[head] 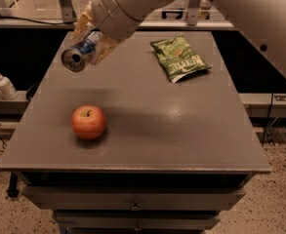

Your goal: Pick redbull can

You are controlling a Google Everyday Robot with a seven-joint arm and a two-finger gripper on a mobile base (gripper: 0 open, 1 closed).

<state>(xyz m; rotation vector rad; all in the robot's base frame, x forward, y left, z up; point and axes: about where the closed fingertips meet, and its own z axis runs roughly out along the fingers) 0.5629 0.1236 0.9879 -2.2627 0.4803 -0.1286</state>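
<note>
The redbull can [78,54] is a slim blue and silver can held on its side, its shiny silver end facing the camera. My gripper [92,37] is shut on the can and holds it in the air above the far left part of the grey table [181,130]. The arm reaches in from the upper right and hides the rest of the can.
A red apple [89,122] sits on the table's near left. A green chip bag [179,58] lies at the far right. A white pump bottle [4,84] stands on a ledge left of the table. Drawers are under the front edge.
</note>
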